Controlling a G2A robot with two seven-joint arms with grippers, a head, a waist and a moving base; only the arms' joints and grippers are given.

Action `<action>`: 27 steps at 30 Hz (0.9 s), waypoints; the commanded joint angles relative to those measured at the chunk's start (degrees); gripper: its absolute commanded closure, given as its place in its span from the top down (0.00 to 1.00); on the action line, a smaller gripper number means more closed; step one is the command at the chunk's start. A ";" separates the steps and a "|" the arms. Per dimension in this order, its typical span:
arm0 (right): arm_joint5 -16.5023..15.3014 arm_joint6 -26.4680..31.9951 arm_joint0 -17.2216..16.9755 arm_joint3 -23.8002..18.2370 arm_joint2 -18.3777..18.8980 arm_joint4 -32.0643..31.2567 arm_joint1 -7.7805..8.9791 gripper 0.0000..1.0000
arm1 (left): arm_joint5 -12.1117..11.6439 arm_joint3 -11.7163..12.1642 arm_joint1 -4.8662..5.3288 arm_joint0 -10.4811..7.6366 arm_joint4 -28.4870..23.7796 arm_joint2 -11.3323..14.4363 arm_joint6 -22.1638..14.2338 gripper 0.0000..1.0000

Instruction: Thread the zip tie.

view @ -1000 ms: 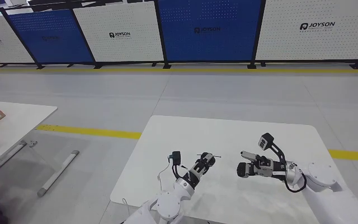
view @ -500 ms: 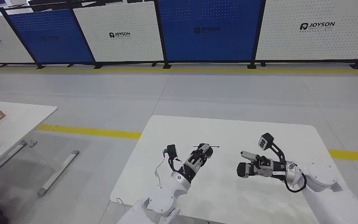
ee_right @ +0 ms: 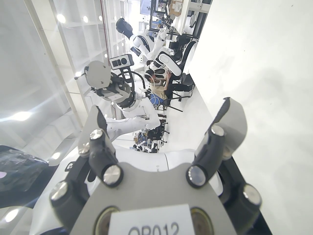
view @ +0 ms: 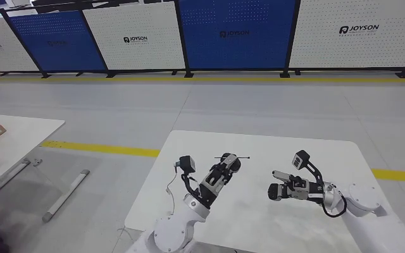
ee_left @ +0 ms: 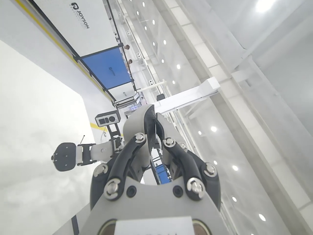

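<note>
I see the left pincer (view: 232,161) pinching a thin black zip tie (view: 244,157); the right pincer (ee_right: 163,108) is spread over the smooth white surface (view: 266,144).

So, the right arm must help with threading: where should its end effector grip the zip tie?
Probably by the free end of the zip tie jutting past the shut left end effector, coming from the right arm's side: the strip is clamped crosswise and that end points toward the open right end effector.
</note>
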 commanded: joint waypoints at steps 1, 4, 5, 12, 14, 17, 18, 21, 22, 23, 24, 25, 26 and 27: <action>0.00 0.00 0.00 0.00 0.00 0.00 0.00 1.00 | 1.17 1.60 -0.20 -0.82 0.30 0.88 0.16 0.00; 0.00 0.00 0.00 0.00 0.00 0.00 0.00 1.00 | 2.44 4.33 -0.51 -1.70 -0.15 1.98 0.30 0.00; 0.00 0.00 0.00 0.00 0.00 0.00 0.00 1.00 | 2.90 5.71 -0.63 -1.98 -0.59 2.35 0.24 0.00; 0.00 0.00 0.00 0.00 0.00 0.00 0.00 1.00 | 4.33 12.77 -1.05 -3.32 -2.41 2.63 -0.18 0.00; 0.00 0.00 0.00 0.00 0.00 0.00 0.00 1.00 | 4.17 14.00 -1.10 -3.37 -1.51 2.72 0.32 0.00; 0.00 0.00 0.00 0.00 0.00 0.00 0.00 1.00 | 3.79 15.61 -1.29 -3.45 -1.90 2.76 1.10 0.00; 0.00 0.00 0.00 0.00 0.00 0.00 0.00 1.00 | 3.64 16.07 -1.34 -3.55 -1.74 2.79 1.38 0.00; 0.00 0.00 0.00 0.00 0.00 0.00 0.00 1.00 | 3.15 17.13 -1.54 -3.76 -1.60 2.95 2.21 0.00; 0.00 0.00 0.00 0.00 0.00 0.00 0.00 1.00 | 3.12 17.30 -1.61 -3.89 -1.91 2.94 2.12 0.00; 0.00 0.00 0.00 0.00 0.00 0.00 0.00 1.00 | 3.16 17.28 -1.64 -4.04 -2.01 2.83 2.10 0.00; 0.00 0.00 0.00 0.00 0.00 0.00 0.00 1.00 | 3.15 16.97 -1.68 -4.14 -2.21 2.69 2.15 0.00; 0.00 0.00 0.00 0.00 0.00 0.00 0.00 1.00 | 3.03 16.32 -1.70 -4.18 -2.33 2.45 2.22 0.00; 0.00 0.00 0.00 0.00 0.00 0.00 0.00 1.00 | 2.67 15.49 -1.70 -4.22 -2.02 2.08 2.61 0.00; 0.00 0.00 0.00 0.00 0.00 0.00 0.00 1.00 | 2.30 14.31 -1.69 -4.22 -2.08 1.49 3.12 0.00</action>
